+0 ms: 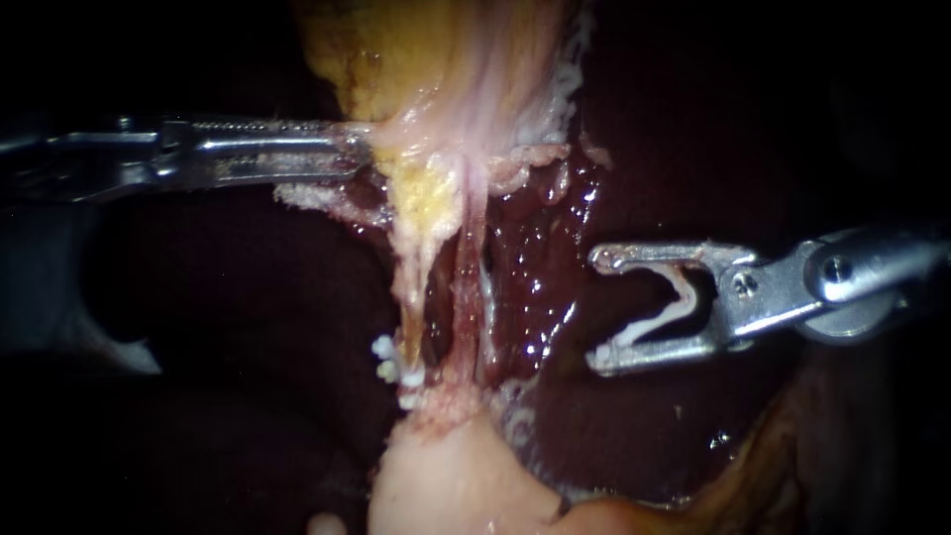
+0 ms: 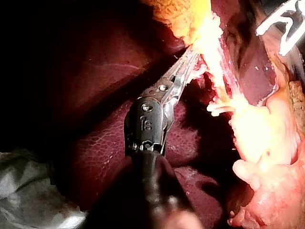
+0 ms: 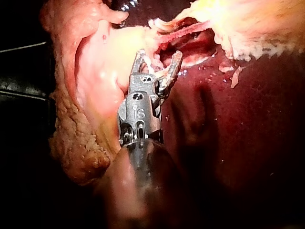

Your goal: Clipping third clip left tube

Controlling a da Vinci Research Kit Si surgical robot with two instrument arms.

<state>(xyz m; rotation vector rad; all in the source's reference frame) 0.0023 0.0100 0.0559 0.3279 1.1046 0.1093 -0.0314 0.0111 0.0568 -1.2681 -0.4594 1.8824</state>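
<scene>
Two tubes run down from the gallbladder (image 1: 436,59): the yellowish left tube (image 1: 418,287) and the reddish right tube (image 1: 472,287). White clips (image 1: 385,358) sit on the left tube's lower end. My left instrument (image 1: 362,151) comes in level from the left, its jaws shut on pale gallbladder tissue (image 2: 200,45) above the tubes; its jaws (image 2: 186,64) also show in the left wrist view. My right instrument (image 1: 599,309) hangs to the right of the tubes, apart from them. Its jaws stand wide with a white clip (image 1: 666,315) seated between them and touching both. Its jaws (image 3: 158,55) point at the tubes.
Dark red liver (image 1: 555,258) lies behind and around the tubes. Pale fatty tissue (image 1: 446,476) sits below the clips, and a lumpy fat fold (image 3: 71,133) lies beside my right instrument. A white cloth (image 2: 24,191) lies beside my left shaft.
</scene>
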